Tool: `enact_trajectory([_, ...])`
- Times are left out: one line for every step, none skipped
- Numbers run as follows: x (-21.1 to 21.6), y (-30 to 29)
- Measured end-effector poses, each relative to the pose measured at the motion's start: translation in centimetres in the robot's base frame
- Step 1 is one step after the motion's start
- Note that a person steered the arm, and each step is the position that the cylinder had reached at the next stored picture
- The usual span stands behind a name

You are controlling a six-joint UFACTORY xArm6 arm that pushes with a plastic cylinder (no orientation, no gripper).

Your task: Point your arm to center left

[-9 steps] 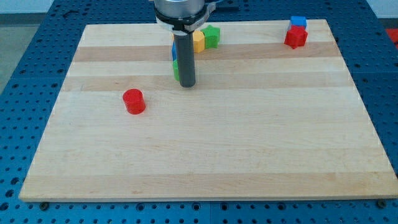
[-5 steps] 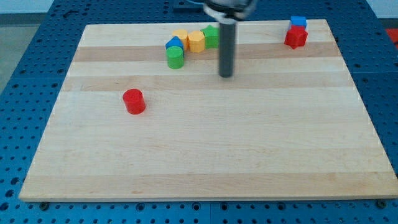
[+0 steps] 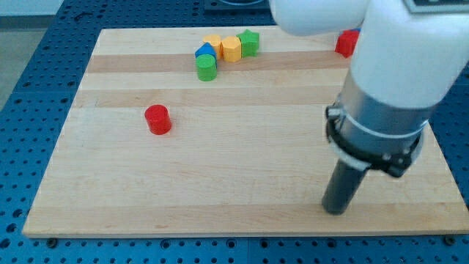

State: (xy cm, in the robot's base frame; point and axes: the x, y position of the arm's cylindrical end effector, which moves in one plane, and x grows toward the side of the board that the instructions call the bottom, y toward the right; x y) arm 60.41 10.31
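Nearest the view's bottom, toward the right, my tip [image 3: 335, 210] rests on the wooden board [image 3: 220, 183], well apart from every block; the rod ends plain, with no hand to open or close. Farther back on the left lies the red cylinder [image 3: 157, 119], alone near the board's centre-left region. Far along the top edge cluster a green cylinder [image 3: 207, 67], a blue block [image 3: 205, 51], two yellow blocks [image 3: 231, 48] and a green block [image 3: 249, 42]. A red block [image 3: 346, 43] peeks out beside the arm.
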Motion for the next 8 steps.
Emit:
enact_trajectory([1.5,-2.4])
enact_trajectory([1.4,-3.6])
enact_trajectory([1.5,-10.4])
enact_trajectory([1.0,-13.2])
enact_trajectory([-1.4,-23.7])
enact_trajectory([-2.8,-28.9])
enact_trajectory([-9.9,-32.1])
enact_trajectory([-14.5,-35.4])
